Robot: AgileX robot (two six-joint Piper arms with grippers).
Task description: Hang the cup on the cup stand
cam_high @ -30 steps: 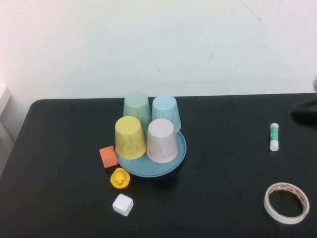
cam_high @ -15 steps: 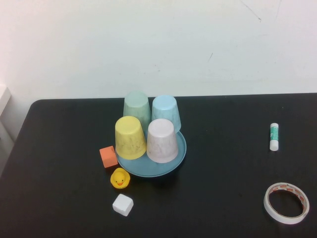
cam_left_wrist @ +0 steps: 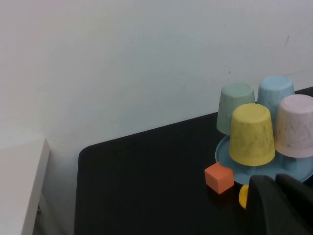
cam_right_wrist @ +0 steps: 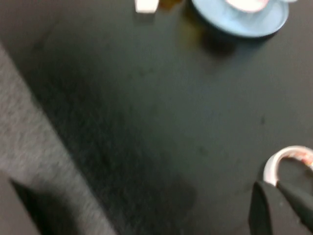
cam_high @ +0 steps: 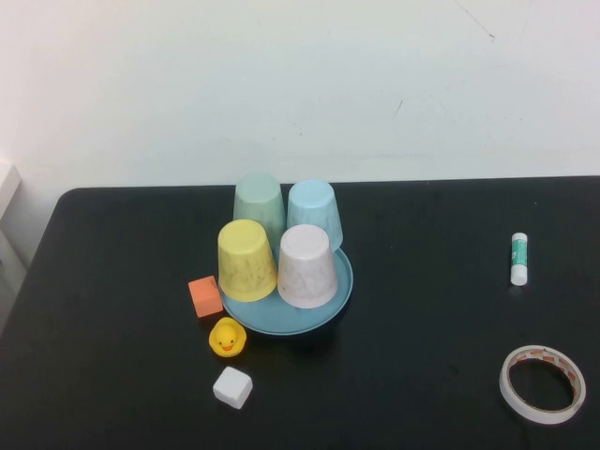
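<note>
The sky-blue cup [cam_high: 313,212] sits upside down at the back right of the cup stand [cam_high: 343,289], a round teal-blue dish. It also shows in the left wrist view as the cup [cam_left_wrist: 275,90] on the stand [cam_left_wrist: 222,155]. Mint-green, yellow and pinkish-white cups sit upside down on the same stand, hiding its pegs. Neither arm appears in the high view. My left gripper [cam_left_wrist: 275,182] is shut and empty, off to the stand's left, well above the table. My right gripper [cam_right_wrist: 277,188] is shut and empty, high above the table, far from the stand [cam_right_wrist: 244,23].
An orange cube [cam_high: 204,296], a yellow rubber duck [cam_high: 227,337] and a white cube [cam_high: 232,386] lie at the stand's front left. A glue stick [cam_high: 518,259] lies at the right, a tape roll [cam_high: 542,383] at the front right.
A dark shape of the right arm at the right edge of the high view one second ago has gone from that view. The cups and other objects have not moved.
</note>
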